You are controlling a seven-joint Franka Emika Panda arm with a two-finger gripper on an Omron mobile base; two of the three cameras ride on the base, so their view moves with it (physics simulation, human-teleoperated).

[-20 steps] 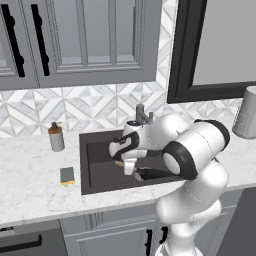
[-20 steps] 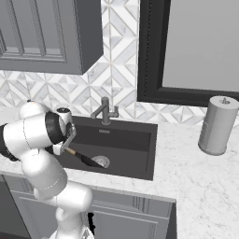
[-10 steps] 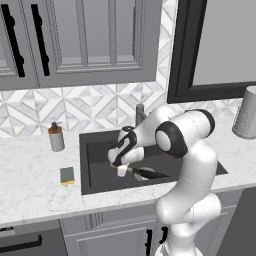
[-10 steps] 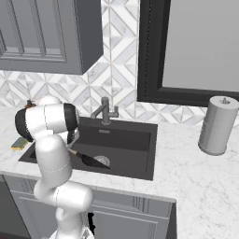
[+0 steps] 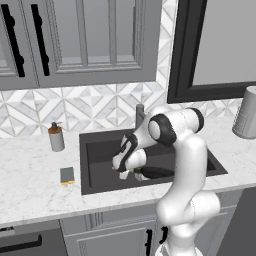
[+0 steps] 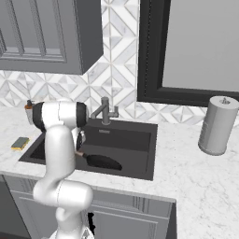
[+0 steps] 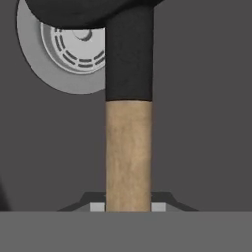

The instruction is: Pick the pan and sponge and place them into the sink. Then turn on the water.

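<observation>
Here the white marble counter (image 5: 35, 185) runs the width of the room under grey cabinets (image 5: 95, 40), and the dark sink (image 5: 100, 150) is let into it, with the grey faucet (image 6: 105, 111) at its back edge and patterned tile behind. The arm's own white bulk stands in front of the basin from both base cameras, so much of the sink floor is screened — from the left its elbow covers the faucet's base, from the right its upper link hides the basin's left part. Inside the sink the black pan (image 6: 103, 162) shows low over the basin floor; whether it rests on the floor or hangs just above it I cannot tell. Its wooden handle (image 7: 128, 152) runs straight up the middle of the hand camera's picture, and the gripper (image 7: 128, 206) is closed tight on the near end of that handle, with only slivers of the finger tips showing on either side. The pan's dark bowl is cut off at the top of that view and partly overlaps the round metal drain (image 7: 59, 54). To the right stands a paper towel roll (image 6: 217, 125), well apart from the sink. On the counter left of the basin stands a soap dispenser (image 5: 56, 137), and nearer the front edge lies the small sponge (image 5: 67, 175) — dark on top, a yellow edge showing.
</observation>
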